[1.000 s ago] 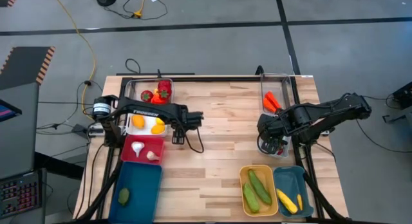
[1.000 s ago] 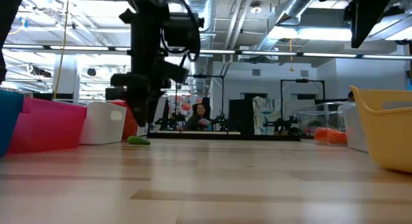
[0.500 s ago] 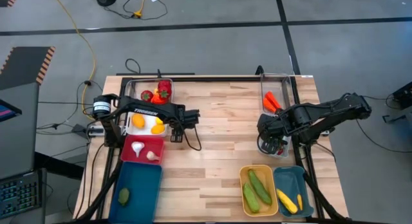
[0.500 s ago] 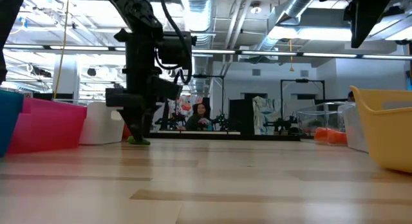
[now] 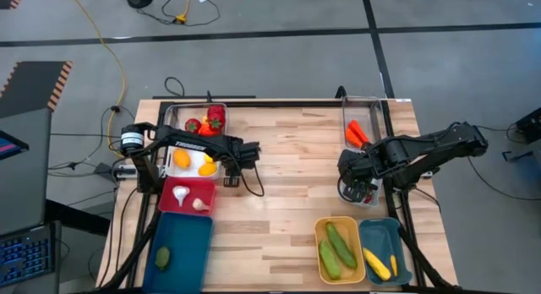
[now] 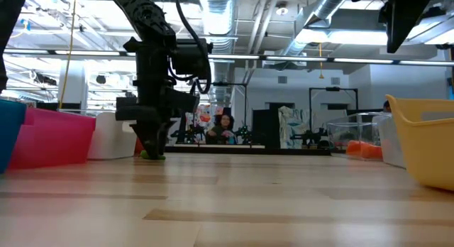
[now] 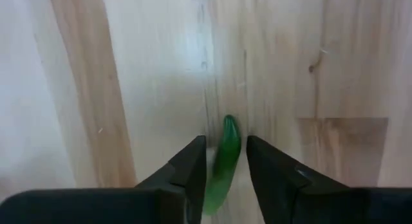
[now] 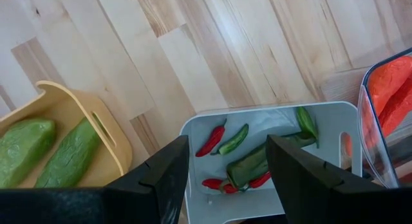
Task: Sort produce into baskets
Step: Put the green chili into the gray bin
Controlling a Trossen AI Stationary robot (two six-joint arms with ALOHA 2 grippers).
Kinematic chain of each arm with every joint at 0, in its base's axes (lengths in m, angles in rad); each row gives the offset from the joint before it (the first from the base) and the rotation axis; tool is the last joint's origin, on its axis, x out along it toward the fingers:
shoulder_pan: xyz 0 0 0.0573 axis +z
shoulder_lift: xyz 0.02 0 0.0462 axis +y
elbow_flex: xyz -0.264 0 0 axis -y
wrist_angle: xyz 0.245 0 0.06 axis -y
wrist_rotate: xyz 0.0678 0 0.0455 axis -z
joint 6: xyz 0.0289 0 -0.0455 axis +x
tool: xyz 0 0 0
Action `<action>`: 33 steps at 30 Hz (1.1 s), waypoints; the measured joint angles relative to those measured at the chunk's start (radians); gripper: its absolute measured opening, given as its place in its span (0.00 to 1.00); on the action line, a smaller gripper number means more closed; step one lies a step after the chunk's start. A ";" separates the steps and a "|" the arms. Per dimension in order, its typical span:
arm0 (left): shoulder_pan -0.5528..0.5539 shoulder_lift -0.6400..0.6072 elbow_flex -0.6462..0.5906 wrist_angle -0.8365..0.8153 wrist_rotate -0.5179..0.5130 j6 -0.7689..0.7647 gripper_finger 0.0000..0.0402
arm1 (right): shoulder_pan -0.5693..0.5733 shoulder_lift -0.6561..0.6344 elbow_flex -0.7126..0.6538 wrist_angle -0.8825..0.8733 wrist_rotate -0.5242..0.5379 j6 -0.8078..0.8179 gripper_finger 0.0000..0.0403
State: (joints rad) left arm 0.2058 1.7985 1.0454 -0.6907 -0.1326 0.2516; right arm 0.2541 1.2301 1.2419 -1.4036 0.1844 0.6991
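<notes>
"TROSSEN" reads on the left arm; its left gripper narrowly straddles a green chilli on the pale wood table; right gripper hangs open.

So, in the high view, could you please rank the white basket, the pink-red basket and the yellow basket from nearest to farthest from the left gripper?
1. White basket, just beside the left gripper, toward the table's left edge.
2. Pink-red basket, next to the white one, slightly farther.
3. Yellow basket, far off on the right arm's side.
</notes>
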 joint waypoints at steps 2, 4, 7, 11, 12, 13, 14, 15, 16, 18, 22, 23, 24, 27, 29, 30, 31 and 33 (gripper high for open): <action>-0.001 0.000 0.000 0.000 0.001 -0.001 0.22 | 0.000 0.000 0.000 0.000 0.000 0.000 0.58; -0.001 0.001 0.000 0.000 0.004 -0.001 0.19 | 0.000 0.000 0.000 0.000 0.000 0.000 0.58; -0.001 0.001 -0.001 0.000 0.005 -0.011 0.14 | 0.000 0.000 0.000 0.000 0.000 0.000 0.58; -0.001 0.003 0.005 -0.003 0.005 -0.043 0.10 | 0.000 0.000 0.000 0.000 0.000 0.000 0.58; -0.001 0.004 0.009 -0.004 0.008 -0.049 0.10 | 0.000 0.000 0.000 0.000 0.000 0.000 0.58; -0.001 0.005 0.015 -0.007 0.017 -0.058 0.09 | 0.000 0.000 0.000 0.001 0.000 0.000 0.58; 0.000 0.006 0.022 -0.008 0.027 -0.074 0.09 | 0.000 0.000 0.000 0.002 0.001 0.000 0.58; 0.000 0.008 0.033 0.002 0.038 -0.093 0.08 | 0.000 0.000 0.000 0.005 0.002 -0.001 0.58; 0.001 0.009 0.049 0.016 0.049 -0.118 0.08 | 0.000 0.000 0.000 0.009 0.012 -0.001 0.58; 0.001 0.007 0.078 0.022 0.068 -0.167 0.08 | 0.002 0.000 0.000 0.025 0.041 -0.001 0.58; 0.000 0.007 0.146 0.094 0.131 -0.253 0.08 | 0.002 0.000 0.000 0.077 0.088 -0.024 0.58; 0.000 0.007 0.165 0.128 0.152 -0.266 0.08 | 0.002 0.000 0.000 0.094 0.098 -0.041 0.58; 0.000 0.007 0.183 0.164 0.174 -0.278 0.08 | 0.004 0.000 0.000 0.115 0.111 -0.054 0.58; -0.005 0.007 0.231 0.298 0.229 -0.309 0.08 | 0.034 0.000 0.000 0.186 0.209 -0.106 0.58; -0.013 0.007 0.260 0.400 0.256 -0.318 0.08 | 0.066 0.000 -0.010 0.237 0.298 -0.142 0.58; -0.018 0.006 0.273 0.445 0.269 -0.318 0.08 | 0.079 0.000 -0.017 0.259 0.345 -0.153 0.58; -0.024 0.006 0.287 0.490 0.281 -0.317 0.08 | 0.092 0.000 -0.025 0.279 0.387 -0.158 0.58; -0.036 0.006 0.317 0.566 0.297 -0.310 0.08 | 0.112 0.000 -0.042 0.302 0.457 -0.157 0.58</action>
State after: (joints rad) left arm 0.1695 1.8046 1.3624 -0.1247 0.1642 -0.0586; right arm 0.3660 1.2304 1.2004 -1.1013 0.6410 0.5418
